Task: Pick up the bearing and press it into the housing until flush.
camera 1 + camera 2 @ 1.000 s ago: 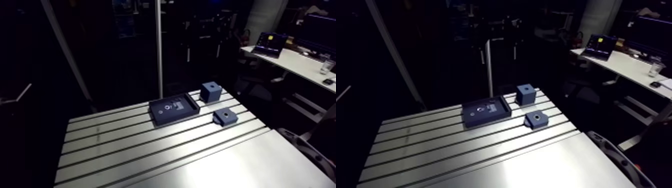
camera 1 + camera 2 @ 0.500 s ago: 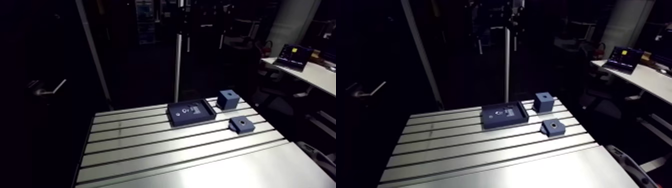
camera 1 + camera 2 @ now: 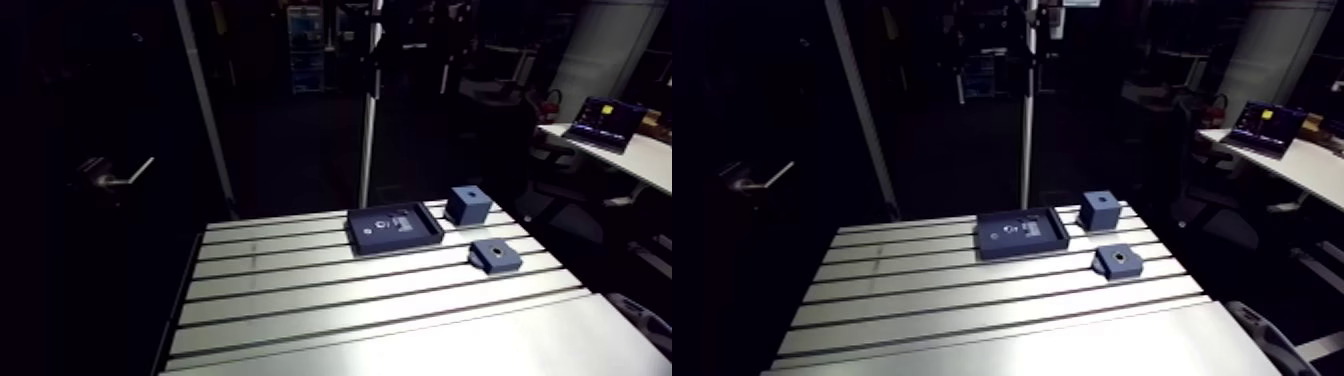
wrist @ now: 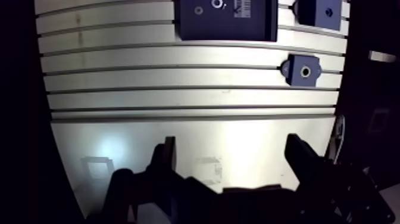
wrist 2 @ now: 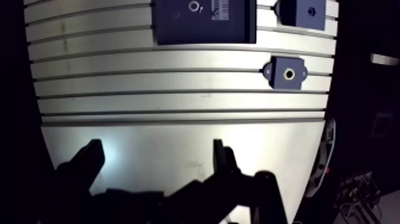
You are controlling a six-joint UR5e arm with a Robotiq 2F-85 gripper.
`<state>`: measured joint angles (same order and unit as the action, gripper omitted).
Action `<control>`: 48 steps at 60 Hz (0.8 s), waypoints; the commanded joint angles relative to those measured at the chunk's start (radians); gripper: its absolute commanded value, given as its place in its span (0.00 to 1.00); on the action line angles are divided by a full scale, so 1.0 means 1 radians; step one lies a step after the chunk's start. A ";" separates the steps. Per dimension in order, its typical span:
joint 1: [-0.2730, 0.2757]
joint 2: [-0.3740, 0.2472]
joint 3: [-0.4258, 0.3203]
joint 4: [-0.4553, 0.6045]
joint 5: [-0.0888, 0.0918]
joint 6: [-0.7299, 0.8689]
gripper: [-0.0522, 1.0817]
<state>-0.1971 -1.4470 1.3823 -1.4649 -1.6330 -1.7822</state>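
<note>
A dark blue tray (image 3: pixel 393 228) lies at the table's far side, and a small pale ring, the bearing (image 5: pixel 194 6), rests inside it. To the right of the tray sits the flat blue housing (image 4: pixel 304 70) with a round bore facing up. In the wrist view my gripper (image 4: pixel 232 158) is open with nothing between its fingers (image 4: pixel 168 152). It hovers over the smooth plate at the table's near end, well short of the tray and housing. The arm view does not show the gripper.
A blue cube block (image 3: pixel 467 205) with a small hole on top stands behind the housing, beside the tray. The slotted table (image 3: pixel 300 300) runs between the gripper and the parts. A vertical pole (image 3: pixel 1027 120) rises behind the tray.
The arm camera has swung, so the whole scene sits differently in view. The tray, cube and housing keep their places on the table.
</note>
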 commanded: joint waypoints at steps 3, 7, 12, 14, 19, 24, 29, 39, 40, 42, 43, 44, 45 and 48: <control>0.010 -0.006 -0.012 -0.002 0.039 0.000 0.05; 0.014 -0.008 -0.011 -0.002 0.050 0.005 0.05; 0.025 -0.011 -0.006 -0.004 0.055 0.005 0.05; 0.029 -0.011 -0.004 -0.004 0.055 0.005 0.05; 0.040 -0.010 -0.004 -0.007 0.054 0.008 0.05; 0.052 -0.008 -0.004 -0.017 0.052 0.014 0.05; 0.069 -0.005 -0.005 -0.019 0.045 0.023 0.05; 0.085 -0.003 -0.012 -0.019 0.042 0.025 0.05; 0.085 -0.002 -0.012 -0.019 0.039 0.025 0.05; 0.085 -0.002 -0.012 -0.019 0.036 0.026 0.05; 0.085 -0.002 -0.012 -0.019 0.036 0.026 0.05; 0.085 -0.002 -0.012 -0.020 0.034 0.026 0.05; 0.085 -0.002 -0.012 -0.020 0.034 0.026 0.05; 0.087 -0.002 -0.013 -0.021 0.032 0.027 0.05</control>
<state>-0.1199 -1.4507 1.3730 -1.4832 -1.5920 -1.7587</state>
